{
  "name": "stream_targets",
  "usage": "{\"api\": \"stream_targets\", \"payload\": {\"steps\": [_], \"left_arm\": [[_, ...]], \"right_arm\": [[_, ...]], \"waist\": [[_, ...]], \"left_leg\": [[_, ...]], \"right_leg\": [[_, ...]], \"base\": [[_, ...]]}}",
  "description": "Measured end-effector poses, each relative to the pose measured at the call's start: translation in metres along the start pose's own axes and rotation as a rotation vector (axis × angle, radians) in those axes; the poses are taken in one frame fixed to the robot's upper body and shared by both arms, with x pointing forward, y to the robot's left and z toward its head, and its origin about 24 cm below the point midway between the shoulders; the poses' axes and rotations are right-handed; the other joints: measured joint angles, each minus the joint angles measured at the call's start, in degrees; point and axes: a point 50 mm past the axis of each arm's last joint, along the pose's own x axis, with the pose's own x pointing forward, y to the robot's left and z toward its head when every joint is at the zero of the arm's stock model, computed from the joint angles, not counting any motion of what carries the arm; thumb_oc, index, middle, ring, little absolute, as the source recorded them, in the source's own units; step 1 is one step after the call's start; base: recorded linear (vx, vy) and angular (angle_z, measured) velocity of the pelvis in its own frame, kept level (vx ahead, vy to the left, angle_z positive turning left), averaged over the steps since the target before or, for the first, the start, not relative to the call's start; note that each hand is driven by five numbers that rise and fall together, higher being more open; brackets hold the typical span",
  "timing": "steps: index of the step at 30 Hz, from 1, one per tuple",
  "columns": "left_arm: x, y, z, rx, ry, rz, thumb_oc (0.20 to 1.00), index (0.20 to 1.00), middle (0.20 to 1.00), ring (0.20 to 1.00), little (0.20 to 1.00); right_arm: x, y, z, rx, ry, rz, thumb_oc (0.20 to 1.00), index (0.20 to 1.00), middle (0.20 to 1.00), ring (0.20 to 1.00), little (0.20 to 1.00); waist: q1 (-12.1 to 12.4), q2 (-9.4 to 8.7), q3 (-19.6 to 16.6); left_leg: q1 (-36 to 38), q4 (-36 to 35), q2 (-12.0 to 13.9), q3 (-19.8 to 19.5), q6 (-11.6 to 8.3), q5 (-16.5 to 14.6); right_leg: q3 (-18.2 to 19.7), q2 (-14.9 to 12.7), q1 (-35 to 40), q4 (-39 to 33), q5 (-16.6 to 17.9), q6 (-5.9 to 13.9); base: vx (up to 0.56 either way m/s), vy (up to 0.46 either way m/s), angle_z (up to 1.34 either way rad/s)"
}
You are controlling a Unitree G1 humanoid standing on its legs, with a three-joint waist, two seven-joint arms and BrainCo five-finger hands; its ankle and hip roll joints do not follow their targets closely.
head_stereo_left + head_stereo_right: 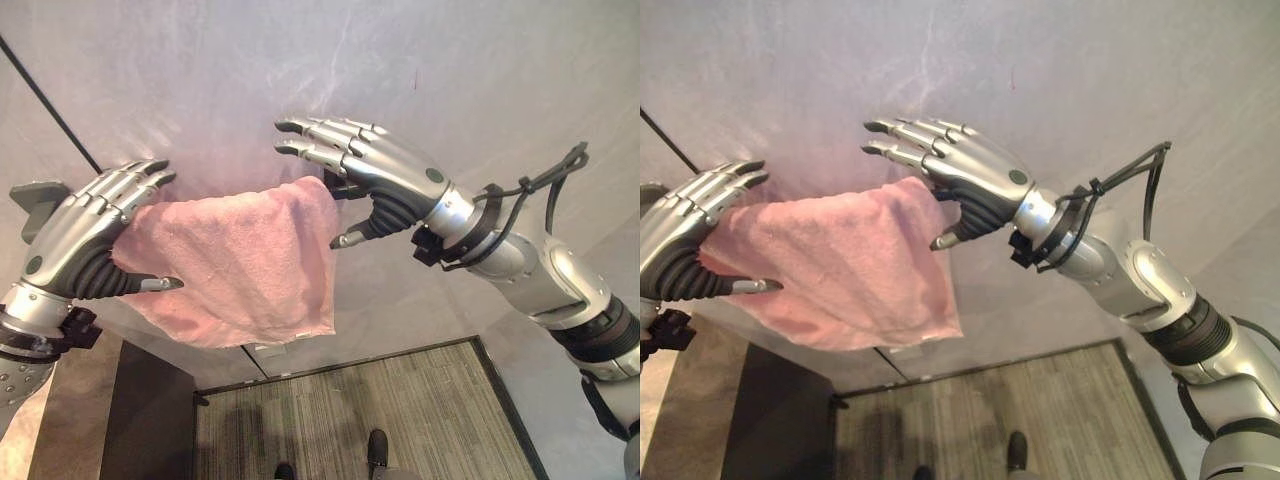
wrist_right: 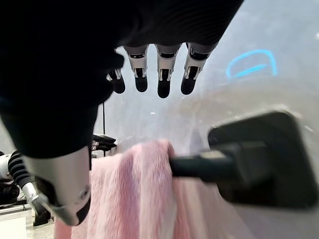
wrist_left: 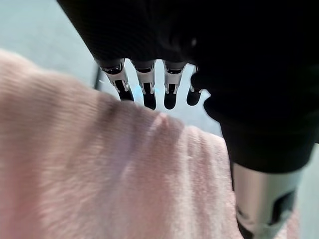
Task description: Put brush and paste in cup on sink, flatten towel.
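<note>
Against the grey wall (image 1: 450,60), a pink towel (image 1: 235,265) is draped over a dark bar (image 2: 199,166) fixed by a dark bracket (image 2: 264,159). At its left end, the left hand (image 1: 75,240) is laid with fingers relaxed along the top fold and thumb in front of the cloth. At its right end, the right hand (image 1: 385,175) is held spread, above the towel, not touching it.
</note>
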Motion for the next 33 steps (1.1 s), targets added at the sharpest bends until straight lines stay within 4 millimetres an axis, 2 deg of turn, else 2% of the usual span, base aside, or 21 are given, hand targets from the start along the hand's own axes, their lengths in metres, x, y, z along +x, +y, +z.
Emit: {"api": "stream_targets", "payload": {"steps": [5,14,20,21,22,23,24,33], "left_arm": [[-0.004,-0.004,-0.004,-0.004,0.035,0.015,1.0,1.0,1.0,1.0,1.0],[-0.005,-0.003,-0.005,-0.004,0.05,0.03,1.0,1.0,1.0,1.0,1.0],[0.005,-0.005,0.001,-0.026,0.007,0.062,1.0,1.0,1.0,1.0,1.0],[0.007,-0.004,0.001,-0.024,-0.001,0.074,0.743,0.743,0.743,0.743,0.743],[0.008,-0.003,0.002,-0.025,-0.004,0.077,0.702,0.702,0.702,0.702,0.702],[0.01,-0.005,0.004,-0.033,-0.014,0.082,0.918,0.918,0.918,0.918,0.918],[0.012,-0.004,0.004,-0.032,-0.019,0.087,1.0,1.0,1.0,1.0,1.0],[0.02,-0.002,0.009,-0.035,-0.054,0.1,1.0,1.0,1.0,1.0,1.0]], "right_arm": [[0.008,0.001,0.0,-0.003,-0.007,0.014,1.0,1.0,1.0,1.0,1.0],[0.012,0.003,0.001,0.0,-0.016,0.029,1.0,1.0,1.0,1.0,1.0],[0.016,0.005,0.002,0.007,-0.026,0.036,1.0,1.0,1.0,1.0,1.0],[0.016,0.005,0.003,0.008,-0.028,0.035,1.0,1.0,1.0,1.0,1.0],[0.017,0.005,0.003,0.008,-0.029,0.034,1.0,1.0,1.0,1.0,1.0],[0.018,0.006,0.003,0.016,-0.029,0.031,1.0,1.0,1.0,1.0,1.0],[0.018,0.007,0.002,0.02,-0.025,0.03,1.0,1.0,1.0,1.0,1.0],[0.024,0.015,0.002,0.099,-0.017,0.012,1.0,1.0,1.0,1.0,1.0]], "waist": [[0.9,-0.31,0.1],[1.2,-2.05,0.5],[1.4,-2.39,0.6],[1.4,-2.55,0.5],[1.4,-2.6,0.5],[1.6,-2.65,0.5],[1.6,-2.7,0.5],[1.3,-2.88,0.6]], "left_leg": [[-0.2,0.0,0.1,-0.2,-0.01,0.0],[-1.2,0.0,0.1,-0.6,-0.12,0.1],[-1.6,0.0,0.1,-0.8,-0.23,0.2],[-2.1,0.0,0.1,-1.0,-0.33,0.3],[-2.2,0.0,0.1,-1.0,-0.36,0.3],[-2.2,0.0,0.1,-1.2,-0.41,0.3],[-2.3,0.0,0.1,-1.3,-0.45,0.4],[-2.8,0.0,-0.2,-2.1,-0.46,0.7]], "right_leg": [[-0.1,0.0,0.1,0.0,0.0,0.01],[-0.4,0.0,-0.5,0.0,0.0,-0.01],[-0.6,0.0,-0.8,0.0,0.0,-0.04],[-0.7,-0.1,-1.2,0.0,0.0,-0.09],[-0.8,-0.1,-1.3,0.0,0.0,-0.1],[-1.0,-0.1,-1.3,0.0,0.1,-0.19],[-1.0,-0.1,-1.3,0.0,0.2,-0.24],[-1.7,-0.4,-1.5,0.0,0.3,-0.24]], "base": [[0.0,0.0,0.0],[0.0,0.0,0.01],[0.0,0.0,0.0],[0.01,0.013,0.03],[-0.03,0.02,0.05],[-0.04,0.021,0.05],[-0.05,0.038,0.06],[-0.02,0.058,0.04]]}}
